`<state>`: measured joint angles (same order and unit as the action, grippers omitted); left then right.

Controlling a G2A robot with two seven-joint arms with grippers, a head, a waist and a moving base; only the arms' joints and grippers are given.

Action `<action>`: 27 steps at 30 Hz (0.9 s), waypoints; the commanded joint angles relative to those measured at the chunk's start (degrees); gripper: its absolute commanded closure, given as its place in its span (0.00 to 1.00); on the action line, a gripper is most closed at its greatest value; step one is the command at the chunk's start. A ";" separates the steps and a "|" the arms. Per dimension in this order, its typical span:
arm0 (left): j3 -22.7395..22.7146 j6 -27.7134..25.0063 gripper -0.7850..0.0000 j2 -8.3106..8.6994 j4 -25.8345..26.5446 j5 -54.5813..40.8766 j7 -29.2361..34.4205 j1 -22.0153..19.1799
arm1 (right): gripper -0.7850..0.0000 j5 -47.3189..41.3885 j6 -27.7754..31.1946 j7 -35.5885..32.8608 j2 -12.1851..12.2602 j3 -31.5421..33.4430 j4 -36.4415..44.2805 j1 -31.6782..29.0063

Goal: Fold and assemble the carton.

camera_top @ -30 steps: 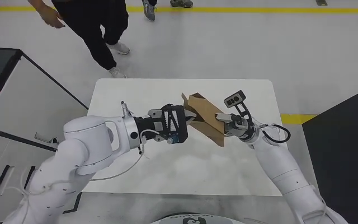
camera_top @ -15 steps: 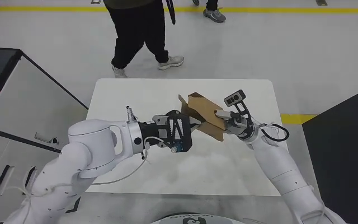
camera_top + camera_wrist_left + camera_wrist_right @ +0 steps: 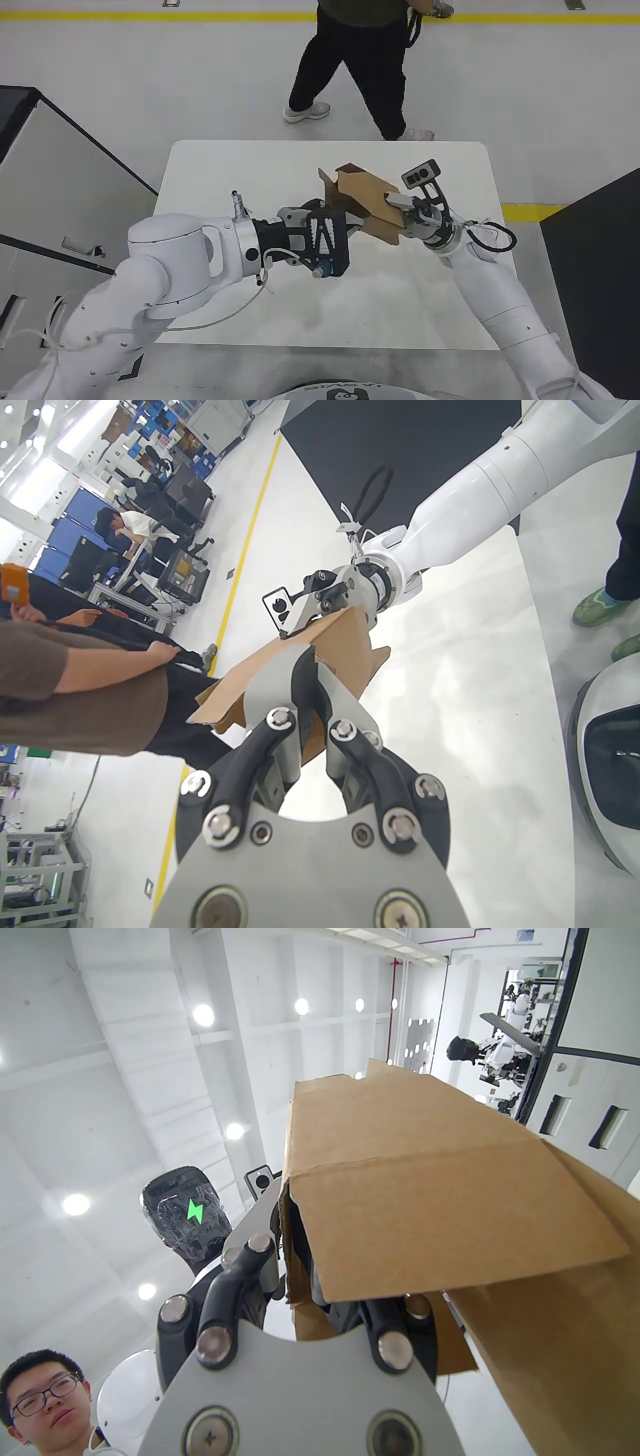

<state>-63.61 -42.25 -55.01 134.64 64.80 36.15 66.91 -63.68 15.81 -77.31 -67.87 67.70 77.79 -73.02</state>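
The white rectangular table (image 3: 230,170) lies under both arms. Lifted off it, at about one o'clock from the table's centre in the top view, is the brown corrugated cardboard carton (image 3: 365,195), partly opened into a skewed sleeve with its ends unclosed.

The left gripper (image 3: 345,222) takes the carton from its eight o'clock side. In its wrist view the fingers (image 3: 270,685) are drawn narrow and pinch one cardboard wall (image 3: 345,640) between them. The right gripper (image 3: 395,208) meets the carton at its four o'clock side and is likewise clamped on a panel edge (image 3: 425,1188). A short end flap (image 3: 327,180) sticks out at ten o'clock.

The step in hand looks like squaring the sleeve. To do it well, both pinches should hold firm near the creases while the arms push opposite corners toward each other evenly, without twisting. Pressing on a panel's middle could buckle it. Lowering the carton onto the table would steady it before the flaps are folded.
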 commanded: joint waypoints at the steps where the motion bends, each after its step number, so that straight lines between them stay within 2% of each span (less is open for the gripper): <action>1: -0.06 -0.05 1.00 0.02 0.00 -0.02 -0.06 -0.02 | 1.00 0.09 0.03 0.14 -0.06 0.12 0.07 -0.05; 9: -0.09 -0.29 1.00 0.09 0.00 -0.08 -0.26 0.10 | 1.00 0.04 -0.01 0.59 -0.34 0.51 0.26 -0.36; 27: 3.97 0.78 1.00 -0.39 0.00 1.74 0.23 -0.90 | 1.00 -0.28 -0.75 0.88 -1.06 0.57 0.51 -0.88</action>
<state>-59.76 -41.62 -55.37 134.65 66.39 36.26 66.03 -63.93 15.08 -76.37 -68.89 68.22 78.27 -73.86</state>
